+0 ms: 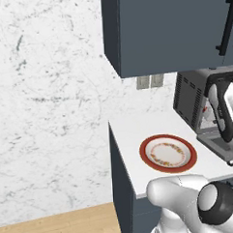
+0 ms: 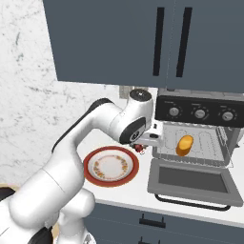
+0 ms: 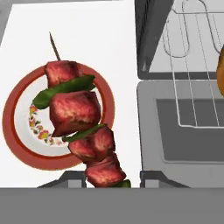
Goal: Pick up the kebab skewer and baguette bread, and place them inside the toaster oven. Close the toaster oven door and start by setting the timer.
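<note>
- Baguette bread [image 2: 185,145] already lying on the wire rack [image 2: 190,148] inside the toaster oven [image 2: 198,131]; half of the loading done, by the look of it.
- Kebab skewer [image 3: 81,127] lifted clear of the plate [image 2: 111,167], held in the jaws [image 3: 111,181] closed on its lower end; not yet in the oven.
- In the hand view, skewer hanging above the plate's right side, just left of the oven's open front.
- In the right base view, a small red bit of it visible below the hand, between plate and oven.
- Toaster oven door [image 2: 193,182] dropped flat onto the white bench [image 2: 143,188], dark window facing up, black bar handle at the near edge.
- Left to do, judging from this: carry the skewer across onto the rack, release, raise the door shut, turn the timer knob on the black control strip [image 2: 200,113].
- Skewer: chunky dark red meat pieces, mottled and glossy, with green pepper slivers wedged between; thin bare stick point poking out at the far end.
- Tilted slightly in the grip, pointed end away from the hand.
- Baguette: small golden-orange loaf, paler at one end, resting a little left of the rack's middle.
- Plate: white centre, floral ring, red rim, nothing on it.
</note>
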Tool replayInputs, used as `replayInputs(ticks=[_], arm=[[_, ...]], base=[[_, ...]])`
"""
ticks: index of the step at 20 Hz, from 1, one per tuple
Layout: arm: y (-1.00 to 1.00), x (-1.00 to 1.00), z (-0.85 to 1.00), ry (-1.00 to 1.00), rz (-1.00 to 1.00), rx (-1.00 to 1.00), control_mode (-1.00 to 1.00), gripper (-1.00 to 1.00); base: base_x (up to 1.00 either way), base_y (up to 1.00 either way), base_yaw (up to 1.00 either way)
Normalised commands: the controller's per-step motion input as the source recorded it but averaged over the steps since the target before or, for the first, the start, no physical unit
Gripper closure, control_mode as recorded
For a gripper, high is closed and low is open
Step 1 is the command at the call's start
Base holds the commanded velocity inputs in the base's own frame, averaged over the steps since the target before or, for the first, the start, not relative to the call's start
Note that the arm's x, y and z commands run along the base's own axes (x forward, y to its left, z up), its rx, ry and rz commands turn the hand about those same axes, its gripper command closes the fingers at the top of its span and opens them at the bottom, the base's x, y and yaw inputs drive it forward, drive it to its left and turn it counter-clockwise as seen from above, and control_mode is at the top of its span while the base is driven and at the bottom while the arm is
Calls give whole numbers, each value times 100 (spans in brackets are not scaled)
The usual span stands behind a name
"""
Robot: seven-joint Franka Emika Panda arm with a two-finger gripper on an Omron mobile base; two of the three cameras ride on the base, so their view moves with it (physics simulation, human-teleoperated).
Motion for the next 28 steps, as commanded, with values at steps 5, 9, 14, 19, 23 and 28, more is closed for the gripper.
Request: replayInputs(ticks=[5,9,14,19,23,28], arm=[[-100,0,30,-15,0,0,-100,100],[-84,-1,-3,-10,-5,0,-100,100],[-99,8,-10,-4,-2,0,-100,100],[-64,36,-3,2,0,0,-100,100],[-39,4,-26,0,0,2,-100,100],[-10,15,-53,0,0,7,-100,100]], base=[[0,0,0],[0,0,0],[0,0,0],[0,0,0],[0,0,0],[0,0,0]])
